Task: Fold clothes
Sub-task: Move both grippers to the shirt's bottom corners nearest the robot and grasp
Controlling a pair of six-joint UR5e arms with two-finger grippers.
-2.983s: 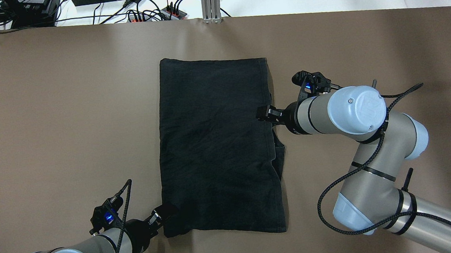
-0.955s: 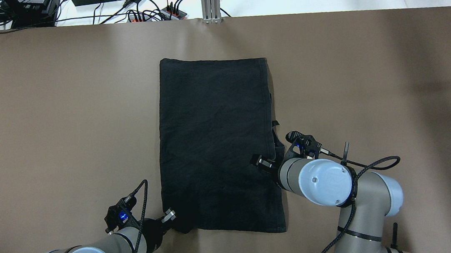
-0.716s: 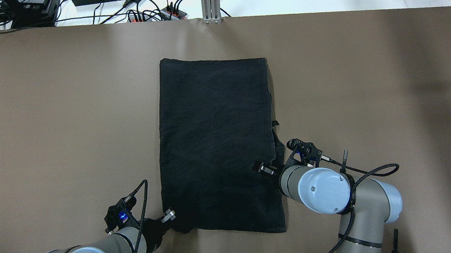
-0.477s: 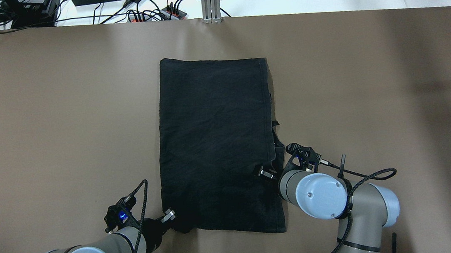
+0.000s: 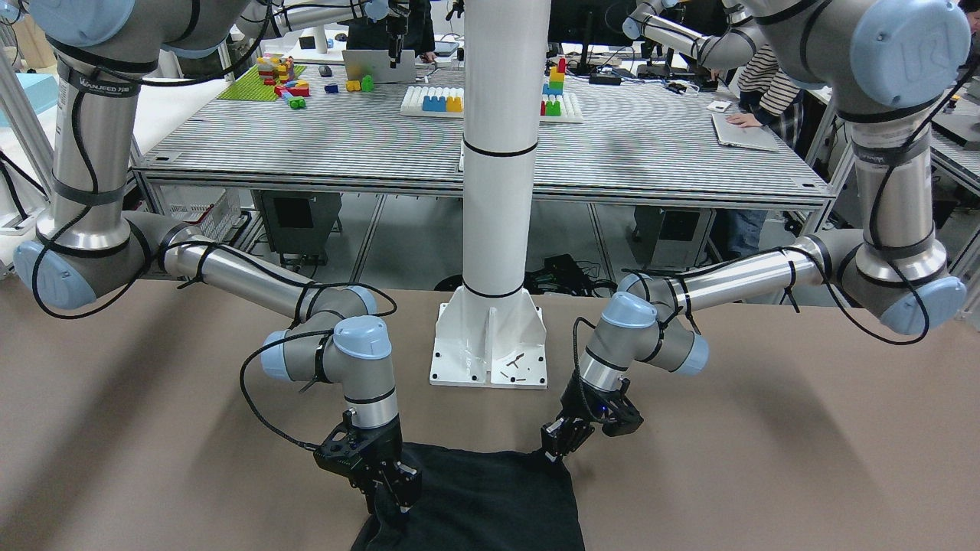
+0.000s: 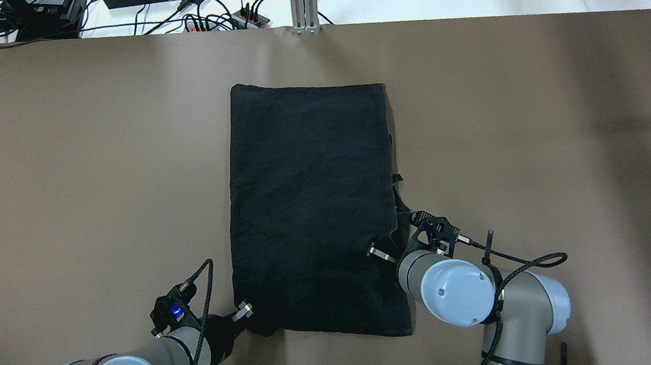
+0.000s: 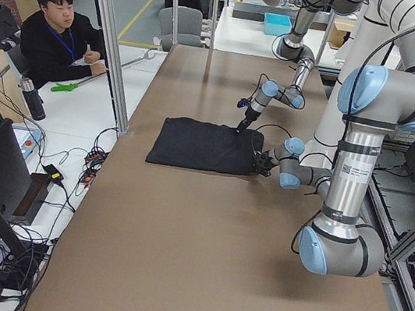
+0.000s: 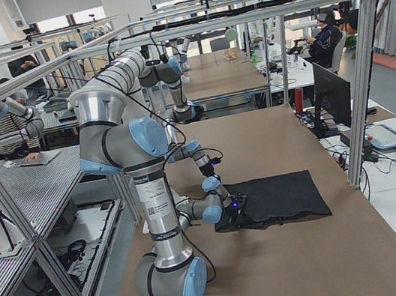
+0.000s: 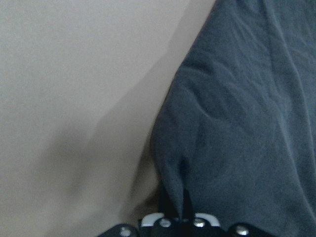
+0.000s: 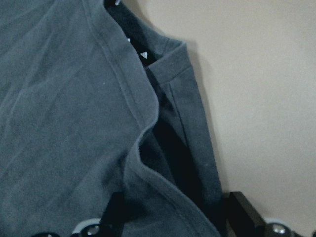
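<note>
A: Black cloth (image 6: 313, 208) lies flat on the brown table (image 6: 58, 174), long axis running away from the robot. The right edge shows doubled hems. Left gripper (image 9: 176, 211) is pinched tight on the near left corner.

B: Right gripper (image 10: 177, 217)?

A: Jaws spread, straddling the near half of the right edge. Nothing caught yet.

B: My advice: seat both layers well between the jaws before closing. A top-layer pinch would likely peel the stack apart. A grip nearer the corner would match the left. Then lift level and carry both toward the far hem together.
</note>
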